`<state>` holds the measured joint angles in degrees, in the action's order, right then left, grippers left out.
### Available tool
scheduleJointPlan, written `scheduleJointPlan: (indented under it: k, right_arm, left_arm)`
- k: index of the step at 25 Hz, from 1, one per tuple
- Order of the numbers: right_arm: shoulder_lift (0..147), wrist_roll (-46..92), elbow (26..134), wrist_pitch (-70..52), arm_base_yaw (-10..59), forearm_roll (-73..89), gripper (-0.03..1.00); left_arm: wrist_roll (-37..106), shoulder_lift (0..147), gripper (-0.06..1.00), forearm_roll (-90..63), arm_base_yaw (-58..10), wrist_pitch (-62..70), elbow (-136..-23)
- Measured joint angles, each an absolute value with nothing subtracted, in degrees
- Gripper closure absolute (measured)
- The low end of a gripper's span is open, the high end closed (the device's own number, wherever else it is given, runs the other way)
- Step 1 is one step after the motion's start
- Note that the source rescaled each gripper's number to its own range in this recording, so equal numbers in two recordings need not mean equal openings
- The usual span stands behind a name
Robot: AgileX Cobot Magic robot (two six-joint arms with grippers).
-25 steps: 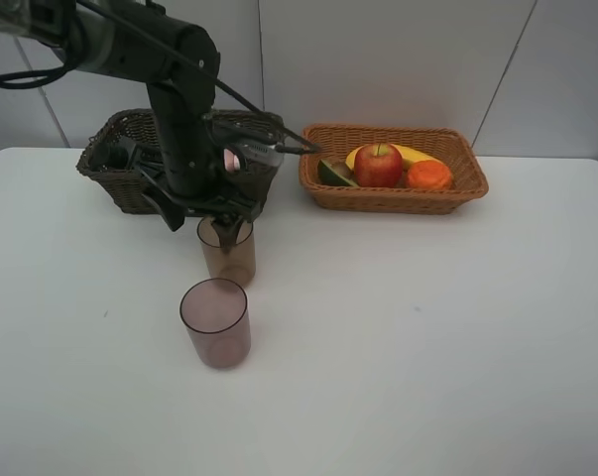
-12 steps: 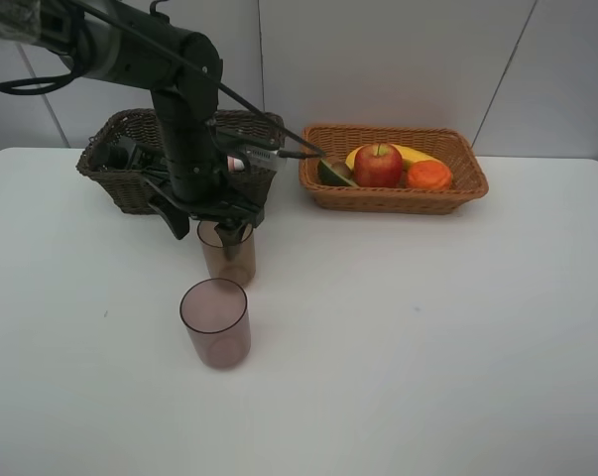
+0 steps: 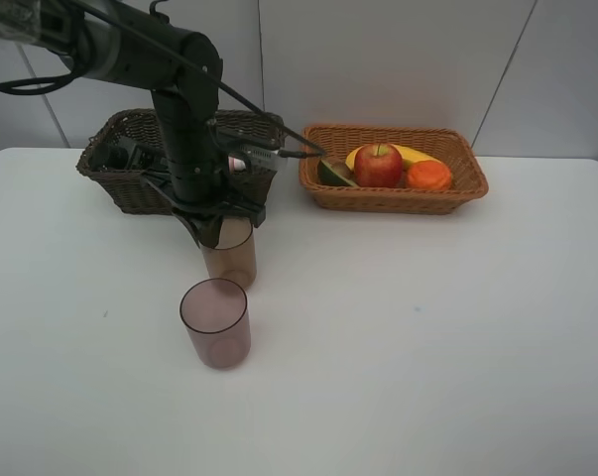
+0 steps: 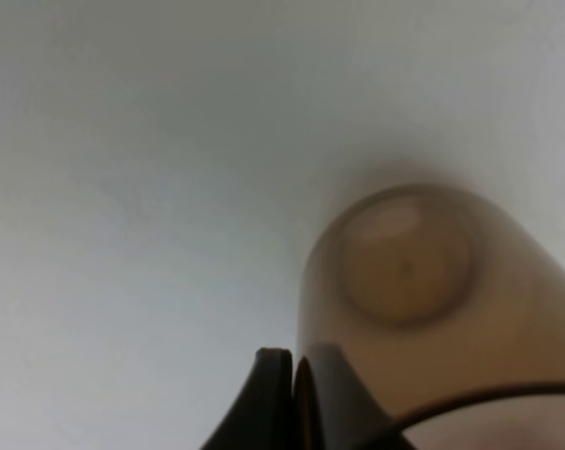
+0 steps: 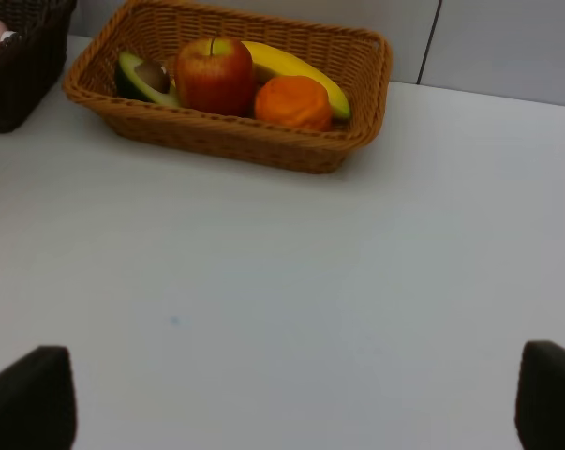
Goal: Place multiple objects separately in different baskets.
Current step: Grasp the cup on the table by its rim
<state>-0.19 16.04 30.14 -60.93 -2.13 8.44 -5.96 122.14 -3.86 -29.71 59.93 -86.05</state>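
Observation:
My left gripper (image 3: 215, 228) is shut on the rim of the far brownish-pink cup (image 3: 231, 258), one finger inside and one outside; the left wrist view shows that cup (image 4: 404, 281) from above with the gripper (image 4: 296, 398) on its wall. The second cup (image 3: 216, 322) stands free, nearer the front. The light orange-tan basket (image 3: 457, 188) holds the apple (image 3: 378, 165), banana (image 3: 414, 155), orange (image 3: 430, 176) and avocado half (image 3: 332, 174). The dark brown basket (image 3: 120, 188) stands behind the arm, and the pink bottle (image 3: 234, 162) shows inside. My right gripper (image 5: 287, 403) is open and empty over the bare table.
The white table (image 3: 427, 327) runs wide to the front and right. The wall stands close behind both baskets. The left arm (image 3: 184, 119) hides much of the dark basket's inside. The right wrist view shows the tan basket (image 5: 216, 141) and a corner of the dark basket (image 5: 20, 66).
My left gripper has come down onto the far cup and closed on its rim. The second cup and the baskets have not moved.

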Motion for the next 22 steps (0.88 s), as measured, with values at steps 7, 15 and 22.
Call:
scheduleJointPlan:
  k: [7,15,22]
  right_arm:
    - [-0.19,16.04,30.14,-60.93,-2.13,8.44,-0.02]
    - [-0.19,16.04,30.14,-60.93,-2.13,8.44,-0.02]
    - [-0.19,16.04,30.14,-60.93,-2.13,8.44,-0.02]
  left_arm:
    - [-5.96,122.14,0.94,-4.96,-29.71,58.86,-86.05]
    - [-5.96,122.14,0.94,-4.99,-29.71,58.81,-86.05]
    - [-5.96,122.17,0.94,-5.03,-29.71,61.76,-86.96]
